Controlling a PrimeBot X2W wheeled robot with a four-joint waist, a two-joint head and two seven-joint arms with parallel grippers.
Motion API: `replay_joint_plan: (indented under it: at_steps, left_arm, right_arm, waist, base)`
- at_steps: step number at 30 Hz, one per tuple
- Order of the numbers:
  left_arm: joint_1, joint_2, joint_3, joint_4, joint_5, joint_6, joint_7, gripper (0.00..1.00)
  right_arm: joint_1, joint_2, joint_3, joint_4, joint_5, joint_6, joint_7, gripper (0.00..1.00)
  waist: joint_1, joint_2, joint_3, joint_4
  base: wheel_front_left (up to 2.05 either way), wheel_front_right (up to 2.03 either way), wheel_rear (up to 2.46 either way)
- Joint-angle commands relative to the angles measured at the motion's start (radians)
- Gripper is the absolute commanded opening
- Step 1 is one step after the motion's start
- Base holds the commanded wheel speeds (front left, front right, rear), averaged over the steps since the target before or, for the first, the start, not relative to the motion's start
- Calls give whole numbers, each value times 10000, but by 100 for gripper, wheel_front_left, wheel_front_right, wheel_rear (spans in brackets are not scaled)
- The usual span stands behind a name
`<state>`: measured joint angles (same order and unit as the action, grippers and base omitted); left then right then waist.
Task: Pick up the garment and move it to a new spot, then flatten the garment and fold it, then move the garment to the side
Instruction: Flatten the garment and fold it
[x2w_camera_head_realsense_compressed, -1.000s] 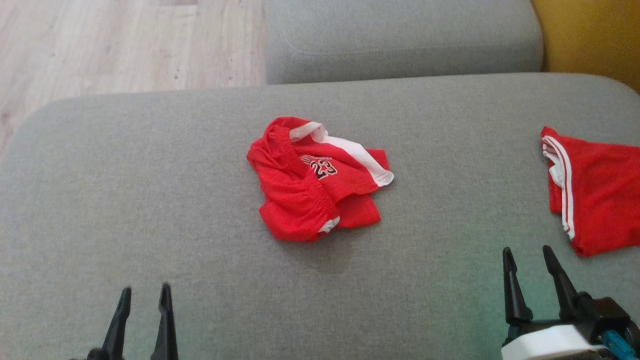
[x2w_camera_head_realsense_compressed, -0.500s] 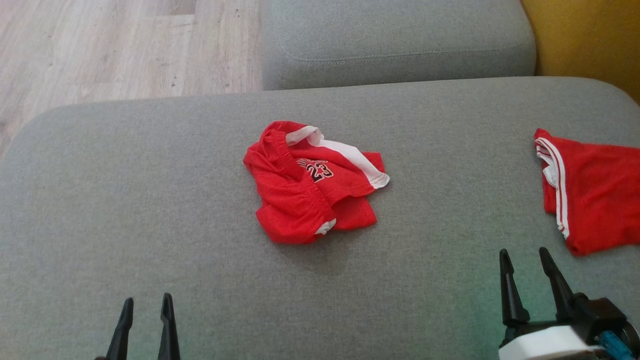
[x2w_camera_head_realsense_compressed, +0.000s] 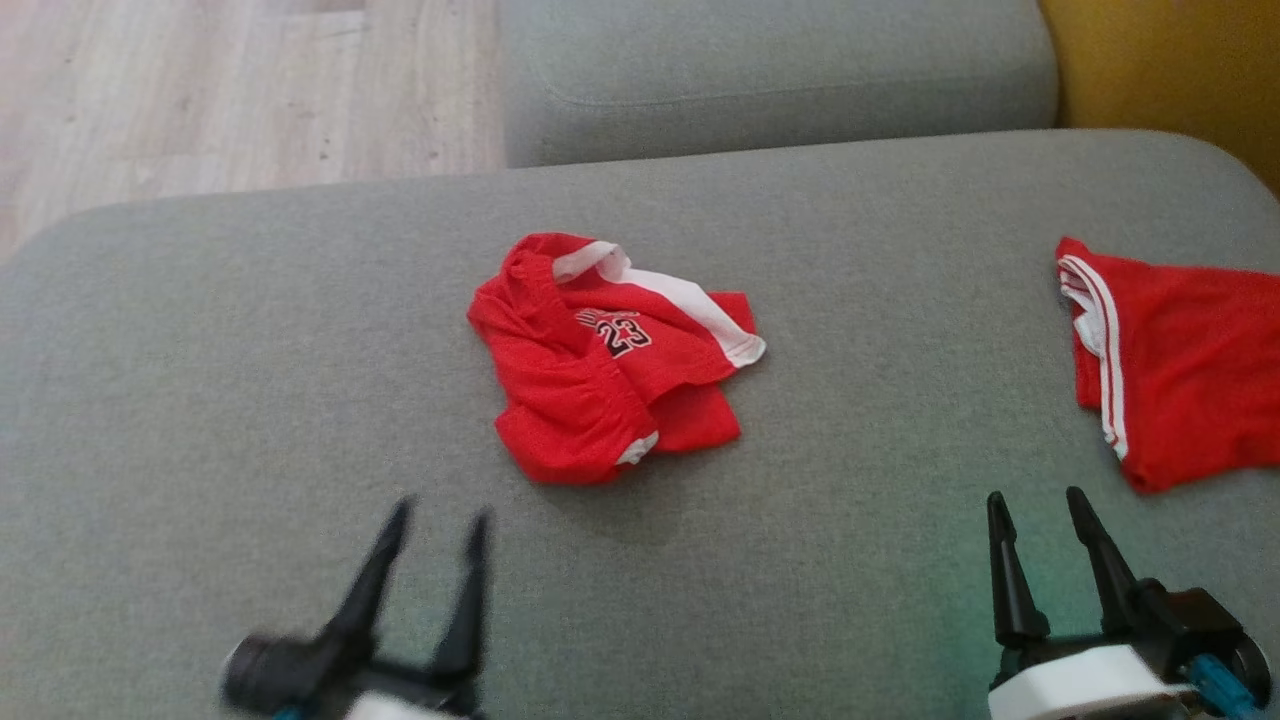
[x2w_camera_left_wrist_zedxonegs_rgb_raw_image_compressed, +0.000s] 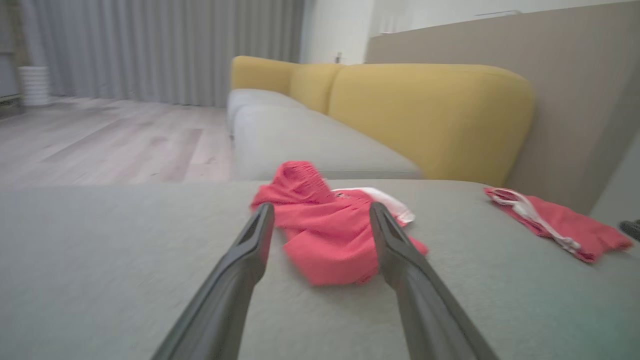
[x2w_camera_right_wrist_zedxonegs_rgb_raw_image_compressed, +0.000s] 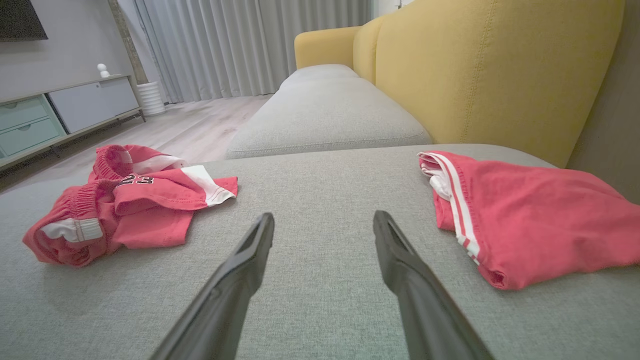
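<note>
On the grey sofa cushion (x2w_camera_head_realsense_compressed: 200, 350), at lower left, I see my left end effector (x2w_camera_head_realsense_compressed: 440, 512), blurred, fingers spread and empty, near the crumpled red garment (x2w_camera_head_realsense_compressed: 600, 370) lying mid-cushion. My right end effector (x2w_camera_head_realsense_compressed: 1035, 495) hovers spread and empty beside a second red garment (x2w_camera_head_realsense_compressed: 1180, 370).

Soft even daylight; left wrist view motion-blurred.

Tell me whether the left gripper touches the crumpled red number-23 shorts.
Apart. The head view shows bare grey cushion between the left gripper and the crumpled red shorts.
</note>
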<state>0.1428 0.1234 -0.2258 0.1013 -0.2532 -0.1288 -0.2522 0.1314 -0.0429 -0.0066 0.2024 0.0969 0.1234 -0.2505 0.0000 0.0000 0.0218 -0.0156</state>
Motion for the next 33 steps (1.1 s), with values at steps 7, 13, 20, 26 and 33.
replay_joint_plan:
  at_steps: [7, 13, 20, 26, 33]
  left_arm:
    - [-3120, 54, -2676, 1358, 192, -18, 383, 100]
    - [-4388, -68, -2780, 3572, 345, 355, 758, 100]
    - [-5146, -182, -2858, 5159, 677, 893, 1001, 100]
    - [-5754, -311, -2914, 6277, 742, 1133, 1049, 27]
    - [-6334, -543, -2357, 6406, -265, 795, 537, 0]
  right_arm:
    - [-689, -74, 454, -459, 160, 73, -112, 100]
    - [-789, -74, 459, -502, 282, 73, -113, 100]
    - [-819, -74, 484, -478, 331, 73, -113, 100]
    - [-885, -74, 555, -414, 379, 73, -113, 100]
    - [-954, -74, 580, -380, 413, 73, -113, 100]
  waist:
    - [0, 0, 379, -633]
    - [0, 0, 597, -1105]
    - [0, 0, 697, -1350]
    - [0, 0, 733, -1483]
    - [0, 0, 746, -1639]
  base:
    - [0, 0, 0]
    - [0, 0, 0]
    - [0, 0, 0]
    - [0, 0, 0]
    - [0, 0, 0]
